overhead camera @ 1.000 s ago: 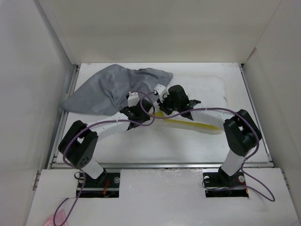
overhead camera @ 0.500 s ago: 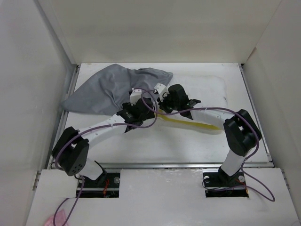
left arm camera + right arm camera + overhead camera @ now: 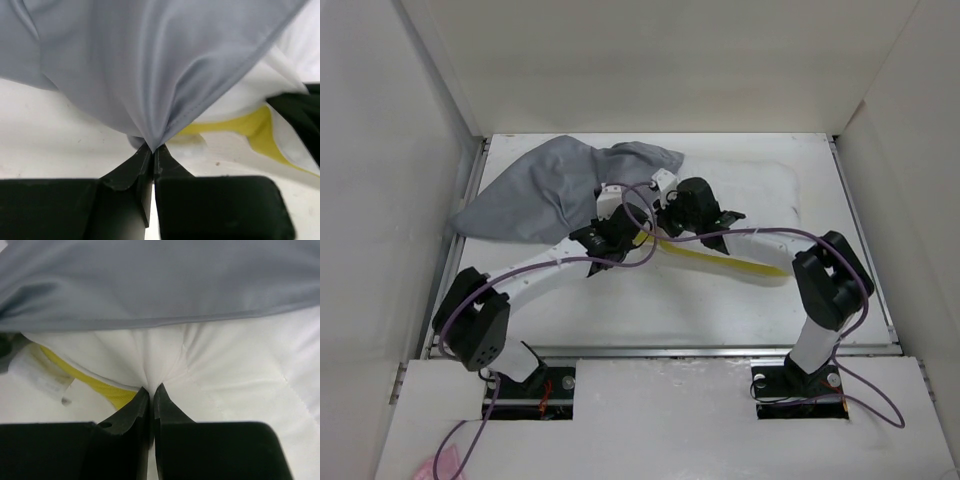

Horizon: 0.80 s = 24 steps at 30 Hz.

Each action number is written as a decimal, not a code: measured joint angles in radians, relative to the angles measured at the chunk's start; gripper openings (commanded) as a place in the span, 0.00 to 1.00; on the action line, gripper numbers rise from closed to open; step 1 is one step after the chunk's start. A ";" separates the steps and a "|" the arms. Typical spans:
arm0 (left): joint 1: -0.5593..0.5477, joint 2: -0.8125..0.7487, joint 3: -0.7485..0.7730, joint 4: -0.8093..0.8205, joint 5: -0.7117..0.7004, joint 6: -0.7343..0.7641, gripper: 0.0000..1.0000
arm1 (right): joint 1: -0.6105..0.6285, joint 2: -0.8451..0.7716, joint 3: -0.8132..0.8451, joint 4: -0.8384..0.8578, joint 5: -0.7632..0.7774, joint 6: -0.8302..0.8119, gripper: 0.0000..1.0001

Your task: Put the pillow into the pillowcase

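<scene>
The grey pillowcase (image 3: 555,190) lies rumpled at the table's back left, its open end toward the middle. The white pillow (image 3: 760,195) with a yellow band (image 3: 720,262) lies to its right, its left end under the pillowcase's hem. My left gripper (image 3: 617,222) is shut on a pinch of the pillowcase (image 3: 150,65) hem, seen at my left gripper (image 3: 152,148). My right gripper (image 3: 665,203) is shut on the pillow's (image 3: 225,370) white cover beside the yellow band (image 3: 100,385), seen at my right gripper (image 3: 151,389). The pillowcase (image 3: 160,280) hangs just above that grip.
White walls (image 3: 430,120) close in the table on the left, back and right. A metal rail (image 3: 660,350) runs along the near edge. Purple cables (image 3: 650,245) loop over both arms near the grippers.
My left gripper has moved a little up and right to the pillowcase's hem and shut on it. The right gripper has held its grip on the pillow almost in place.
</scene>
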 measured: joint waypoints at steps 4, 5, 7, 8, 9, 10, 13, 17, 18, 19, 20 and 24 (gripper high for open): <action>-0.004 -0.089 -0.002 -0.014 0.022 0.012 0.00 | -0.004 0.021 0.000 0.127 0.032 0.132 0.00; -0.007 -0.104 -0.002 -0.019 0.032 0.014 0.00 | -0.006 0.026 0.004 0.153 0.042 0.166 0.00; -0.019 -0.120 -0.002 -0.031 0.061 0.016 0.00 | -0.006 0.037 0.029 0.179 0.079 0.228 0.00; -0.028 -0.121 -0.002 -0.035 0.080 0.019 0.00 | -0.005 0.046 0.047 0.192 0.101 0.259 0.00; -0.042 -0.121 -0.002 -0.039 0.097 0.023 0.00 | -0.004 0.056 0.067 0.200 0.121 0.287 0.00; -0.055 -0.121 0.000 -0.040 0.113 0.026 0.00 | 0.002 0.064 0.086 0.205 0.141 0.311 0.00; -0.088 -0.121 0.015 -0.032 0.159 0.044 0.00 | 0.027 0.089 0.121 0.227 0.198 0.374 0.00; -0.096 -0.116 0.056 -0.015 0.228 0.071 0.00 | 0.090 0.113 0.122 0.278 0.298 0.446 0.00; -0.096 -0.114 0.066 -0.003 0.259 0.076 0.00 | 0.105 0.118 0.119 0.298 0.316 0.476 0.00; -0.096 -0.111 0.072 0.015 0.290 0.084 0.01 | 0.113 0.122 0.112 0.325 0.330 0.512 0.00; -0.095 -0.106 0.077 0.036 0.319 0.093 0.04 | 0.121 0.123 0.102 0.348 0.341 0.547 0.00; -0.096 -0.085 0.079 0.062 0.409 0.113 0.39 | 0.129 0.125 0.038 0.447 0.367 0.658 0.20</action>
